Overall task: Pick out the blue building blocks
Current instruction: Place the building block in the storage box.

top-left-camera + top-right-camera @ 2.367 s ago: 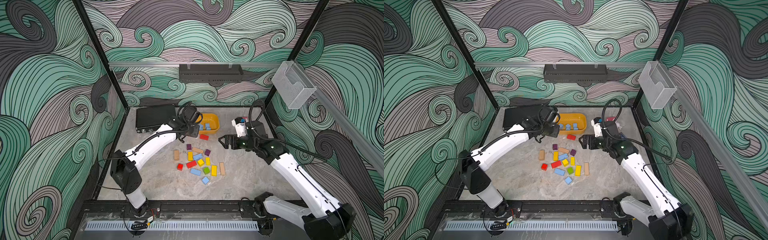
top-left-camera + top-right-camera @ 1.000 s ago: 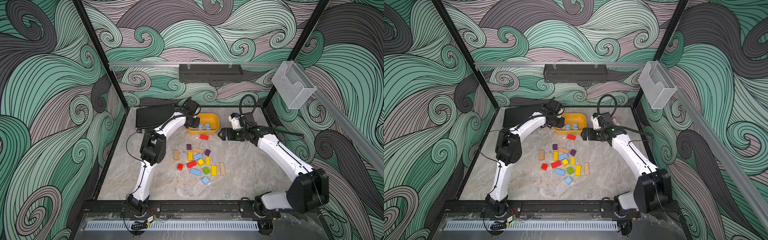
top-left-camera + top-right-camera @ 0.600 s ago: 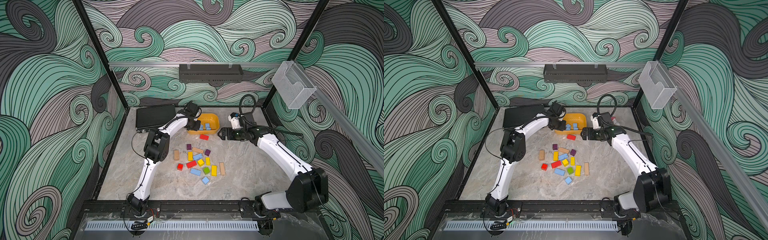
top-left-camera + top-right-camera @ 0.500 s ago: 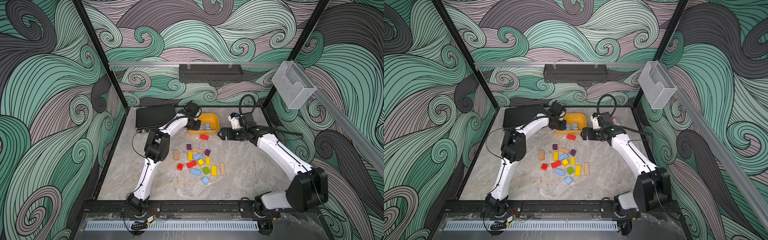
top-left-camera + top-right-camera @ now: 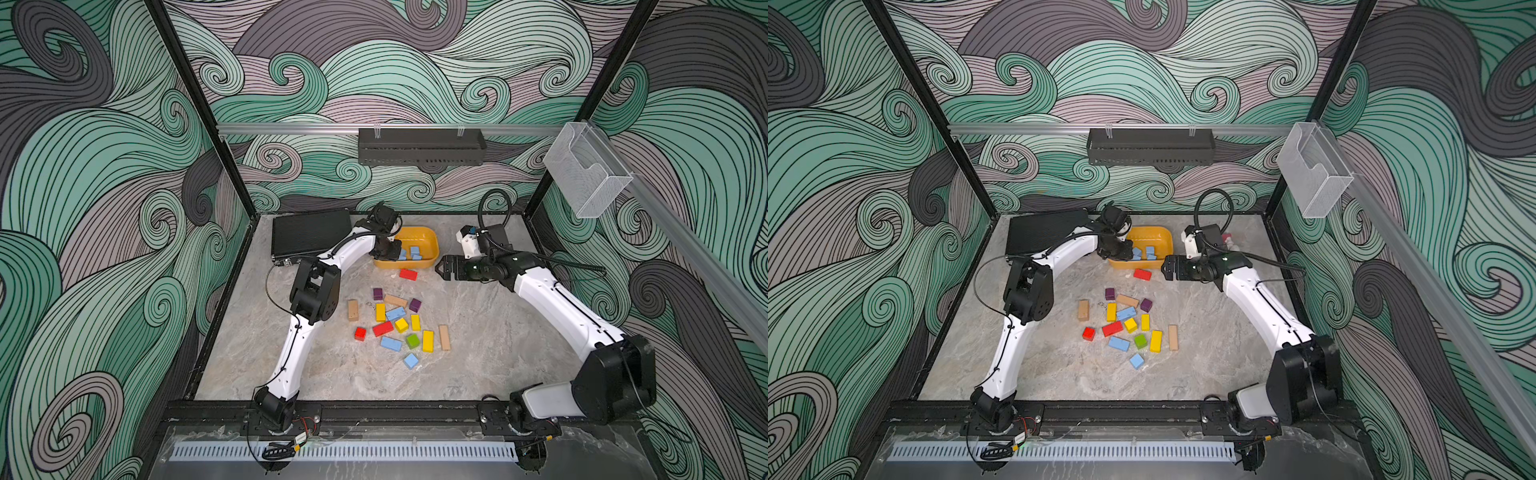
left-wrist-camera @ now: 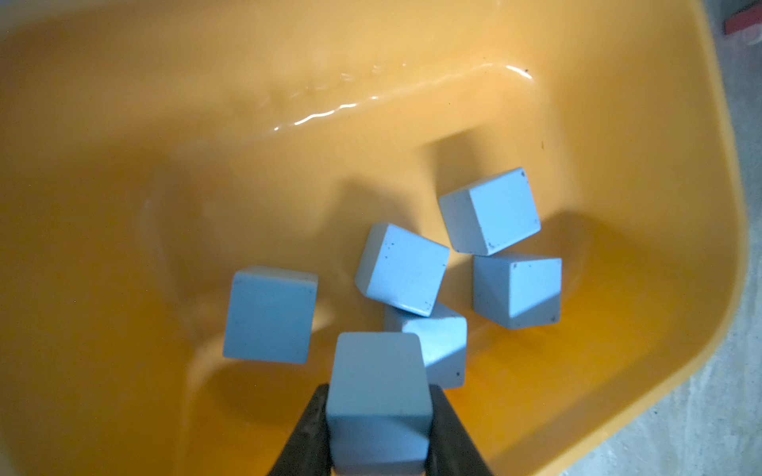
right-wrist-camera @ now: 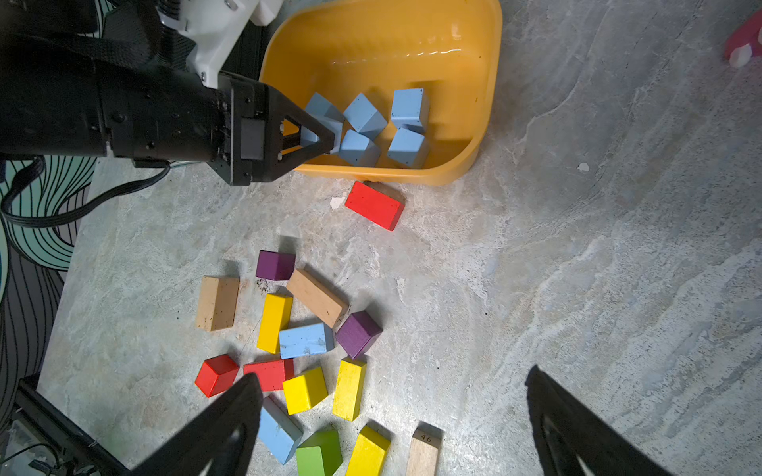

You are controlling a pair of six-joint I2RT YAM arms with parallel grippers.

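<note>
Table (image 5: 498,332) — grey marble top, arms mounted at its near edge.
Tub (image 5: 432,243) — yellow, far middle of the table; holds five loose blue cubes (image 6: 402,268), bunched at one end, some leaning on each other.
Left gripper (image 6: 378,389) — over the tub, jaws clamped on a sixth cube (image 6: 375,362), above the loose ones.
Right gripper (image 7: 396,395) — beside the tub, jaws wide apart.
Blue blocks (image 5: 391,343) — three lie on the table among mixed blocks (image 5: 428,340) of red, yellow, purple, green and tan, apart from the tub.
</note>
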